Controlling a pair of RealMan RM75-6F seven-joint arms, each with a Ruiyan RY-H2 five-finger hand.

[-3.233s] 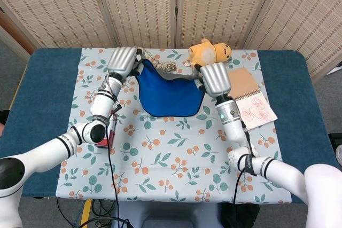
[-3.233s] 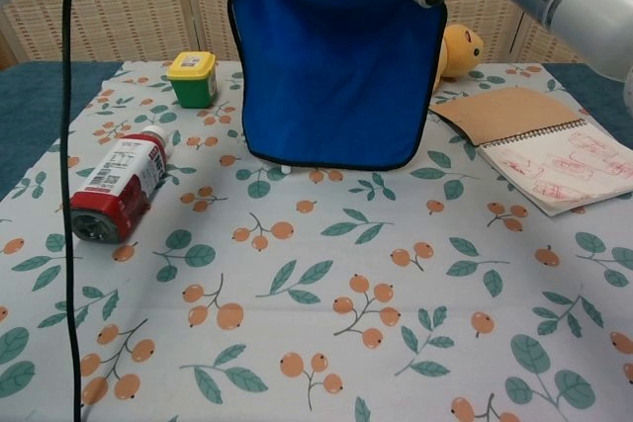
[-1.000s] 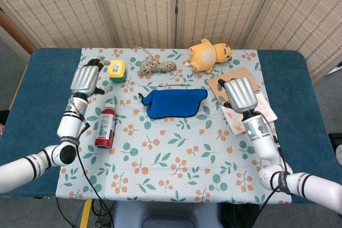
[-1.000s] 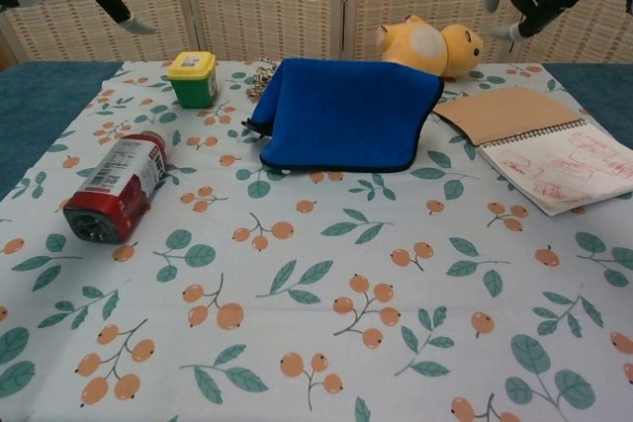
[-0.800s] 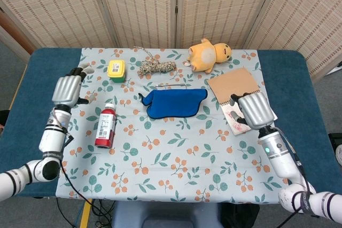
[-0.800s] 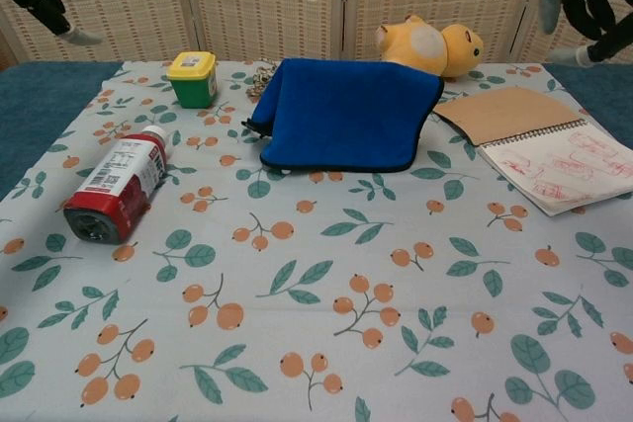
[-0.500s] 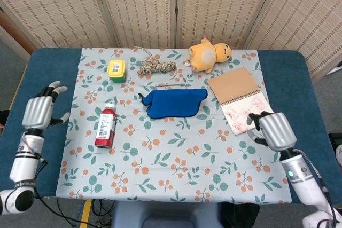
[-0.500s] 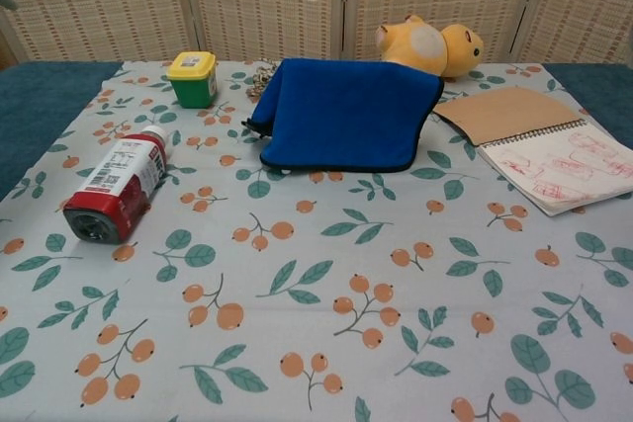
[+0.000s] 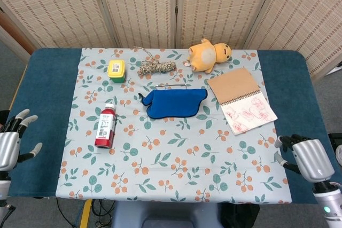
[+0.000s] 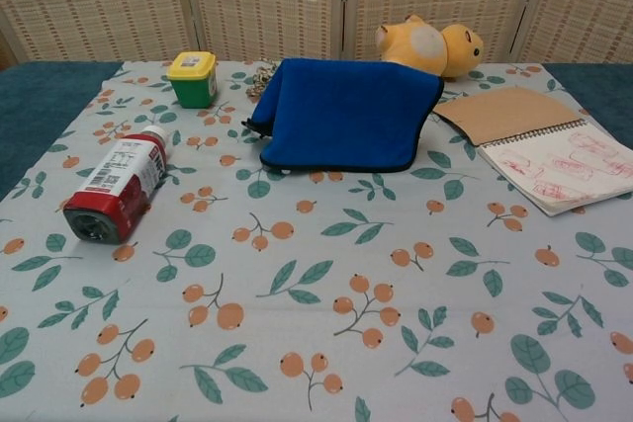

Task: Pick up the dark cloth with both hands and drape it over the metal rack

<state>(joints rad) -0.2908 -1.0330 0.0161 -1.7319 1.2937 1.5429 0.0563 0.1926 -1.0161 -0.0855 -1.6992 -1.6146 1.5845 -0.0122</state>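
Observation:
The dark blue cloth [image 9: 174,103] [image 10: 343,112] hangs draped over the metal rack, standing up like a tent in the chest view. Of the rack I see only a thin wire bar [image 9: 171,85] just behind the cloth; the rest is hidden under it. My left hand [image 9: 10,143] hovers off the table's near left edge, fingers spread, holding nothing. Beyond the near right corner is my right hand [image 9: 308,158], also empty, with loosely bent fingers. Both hands are far from the cloth. Neither hand shows in the chest view.
A red bottle [image 9: 106,126] [image 10: 115,185] lies on its side left of the cloth. A yellow-lidded jar [image 9: 116,70], a rope coil [image 9: 156,68] and a yellow plush toy [image 9: 209,54] line the far side. An open notebook [image 9: 243,100] lies at the right on the floral tablecloth [image 9: 176,158].
Both hands let go of the cloth, leaving it draped on the rack. They pulled back toward me to the near table corners and dropped out of the chest view.

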